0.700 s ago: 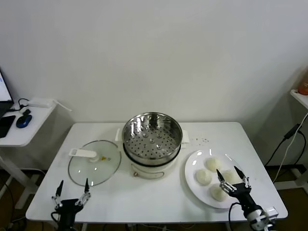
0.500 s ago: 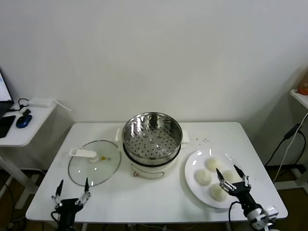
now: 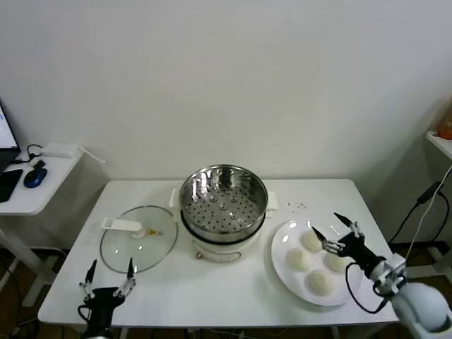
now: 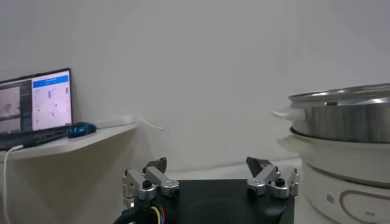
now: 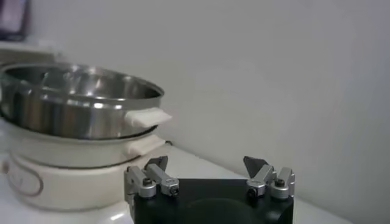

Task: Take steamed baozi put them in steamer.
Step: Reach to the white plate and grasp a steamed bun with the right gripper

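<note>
Moving up over the plate (image 3: 282,263), right claw (image 3: 340,231) is hanging wide; it should be lowering gently around one baozi (image 3: 312,241).

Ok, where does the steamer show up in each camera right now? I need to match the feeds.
Head view: the steamer sits mid-table, between the glass lid and the plate.
Left wrist view: its steel basket and cream base fill the right edge.
Right wrist view: it fills the left side.
Landmarks: the steamer's white side handles, left ones seen in the left wrist view, right ones in the right, and the plain white wall behind.
</note>
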`<state>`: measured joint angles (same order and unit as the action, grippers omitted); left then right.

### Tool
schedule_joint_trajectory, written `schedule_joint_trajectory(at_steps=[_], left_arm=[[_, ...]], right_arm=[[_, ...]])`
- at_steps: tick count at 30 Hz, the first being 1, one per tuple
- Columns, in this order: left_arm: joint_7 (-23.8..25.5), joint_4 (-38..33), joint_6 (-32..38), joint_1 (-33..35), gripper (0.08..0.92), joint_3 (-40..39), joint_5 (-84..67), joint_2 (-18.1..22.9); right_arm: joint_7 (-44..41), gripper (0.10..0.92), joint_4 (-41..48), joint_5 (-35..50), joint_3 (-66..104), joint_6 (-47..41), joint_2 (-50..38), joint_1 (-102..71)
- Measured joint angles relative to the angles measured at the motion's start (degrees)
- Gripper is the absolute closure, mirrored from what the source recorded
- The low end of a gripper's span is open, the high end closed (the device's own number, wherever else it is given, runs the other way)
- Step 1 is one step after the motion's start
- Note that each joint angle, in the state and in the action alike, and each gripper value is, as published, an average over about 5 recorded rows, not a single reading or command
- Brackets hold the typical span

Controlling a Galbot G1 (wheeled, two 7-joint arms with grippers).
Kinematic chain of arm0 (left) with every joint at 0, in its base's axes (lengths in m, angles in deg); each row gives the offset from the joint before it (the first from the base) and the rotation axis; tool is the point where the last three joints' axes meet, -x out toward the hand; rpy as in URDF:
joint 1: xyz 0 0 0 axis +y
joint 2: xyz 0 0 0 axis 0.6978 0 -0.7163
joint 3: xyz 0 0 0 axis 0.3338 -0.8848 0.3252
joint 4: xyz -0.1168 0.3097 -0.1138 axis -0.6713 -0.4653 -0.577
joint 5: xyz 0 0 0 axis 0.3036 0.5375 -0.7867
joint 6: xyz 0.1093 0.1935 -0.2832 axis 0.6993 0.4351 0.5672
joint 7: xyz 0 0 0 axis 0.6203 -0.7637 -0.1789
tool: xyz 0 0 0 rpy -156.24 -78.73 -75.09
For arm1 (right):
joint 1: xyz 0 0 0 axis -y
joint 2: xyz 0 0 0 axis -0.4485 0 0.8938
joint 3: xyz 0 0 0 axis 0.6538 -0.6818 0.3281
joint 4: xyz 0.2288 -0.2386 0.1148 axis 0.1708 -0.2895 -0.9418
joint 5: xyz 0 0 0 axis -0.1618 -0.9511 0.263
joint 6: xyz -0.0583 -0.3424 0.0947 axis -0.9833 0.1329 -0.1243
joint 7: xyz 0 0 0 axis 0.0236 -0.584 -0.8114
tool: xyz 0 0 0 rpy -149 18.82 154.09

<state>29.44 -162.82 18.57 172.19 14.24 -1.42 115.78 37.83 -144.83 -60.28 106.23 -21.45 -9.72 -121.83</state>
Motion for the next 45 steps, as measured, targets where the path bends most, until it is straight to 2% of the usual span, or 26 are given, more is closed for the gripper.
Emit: schedule_joint_trajectory(at_steps=[9, 19, 30, 45], left_arm=[[-0.13, 0.33, -0.65, -0.74, 0.177, -0.19, -0.06, -0.1], [-0.13, 0.66, -1.51, -1.4, 0.177, -0.02, -0.63, -0.73], [-0.38, -0.35, -2.06, -2.53, 0.177, 0.1, -0.62, -0.5], [-0.49, -1.19, -3.23, -3.73, 0.177, 0.37, -0.04, -0.19]], right_arm=[[-18.11, 0.203, 10.13, -3.59, -24.37, -1.86, -8.38, 27.57], [-30.75, 0.203, 19.97, -8.19, -58.53, -1.3, -7.59, 60.4], [-35.47, 0.203, 29.03, -12.48, -81.23, -1.45, 0.24, 78.04], [-35.59, 0.203, 32.73, -16.27, -86.5, -2.79, 6.0, 78.96]])
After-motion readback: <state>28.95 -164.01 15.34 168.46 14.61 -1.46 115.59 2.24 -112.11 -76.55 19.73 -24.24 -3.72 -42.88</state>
